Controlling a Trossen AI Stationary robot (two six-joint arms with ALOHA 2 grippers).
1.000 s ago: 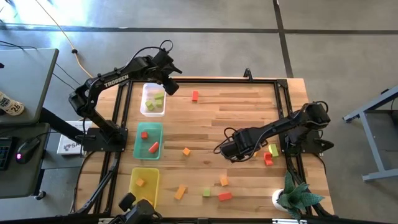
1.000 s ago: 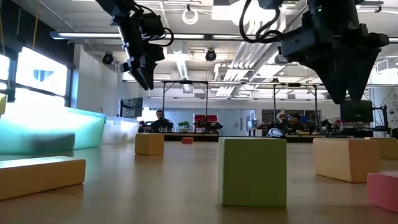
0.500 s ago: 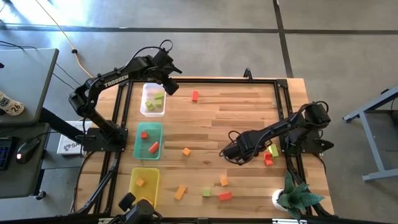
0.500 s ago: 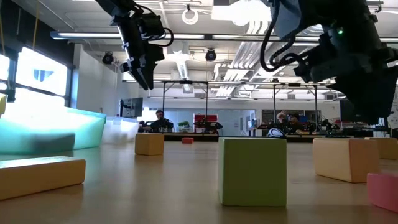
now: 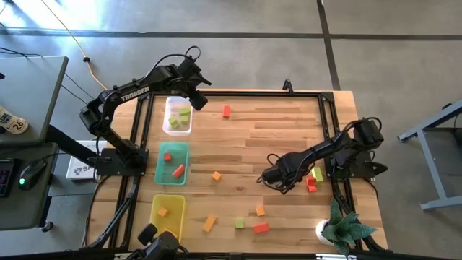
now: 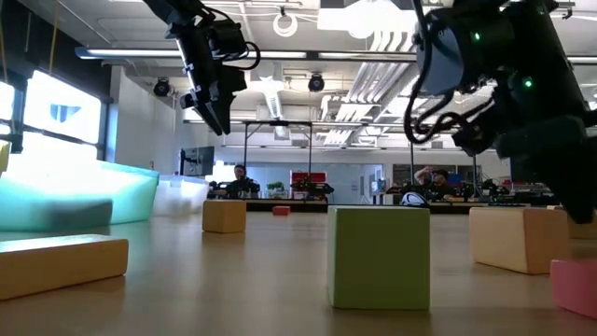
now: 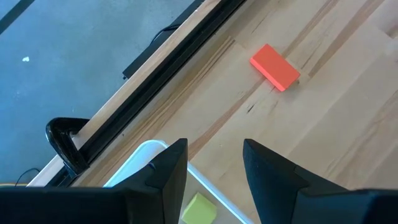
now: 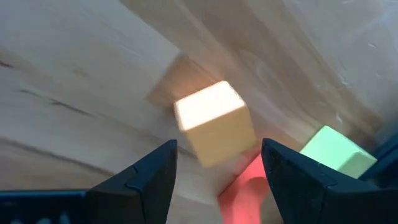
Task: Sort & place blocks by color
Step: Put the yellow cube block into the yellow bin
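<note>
1. The right tool (image 5: 276,175) is low over the worktop (image 5: 274,130) near its right edge, its two fingers (image 8: 140,180) spread apart with nothing between them.
2. In the right wrist view an orange block (image 8: 214,132) lies on the wood just ahead of those spread fingers, with a red block (image 8: 249,190) touching it and a yellow-green block (image 8: 336,152) just beside that.
3. From above, the yellow-green block (image 5: 317,173) and red block (image 5: 312,185) sit close together by the right edge, partly under the right arm.
4. The left tool (image 5: 201,101) hangs above the far left corner, beside the clear tray (image 5: 168,128); its fingers (image 7: 165,180) are parted and empty.
5. The clear tray holds yellow-green blocks (image 5: 178,115).
6. A lone red block (image 5: 227,110) lies near the far edge, just past the left tool.
7. The green tray (image 5: 160,170), midway along the left edge, holds two red blocks (image 5: 178,170).
8. The yellow tray (image 5: 157,217), at the near left corner, holds one orange block (image 5: 162,211).
9. Loose pieces remain toward the near edge: an orange cube (image 5: 216,175), an orange bar (image 5: 210,223), a yellow-green cube (image 5: 239,223), an orange cube (image 5: 260,210) and a red bar (image 5: 260,228).
</note>
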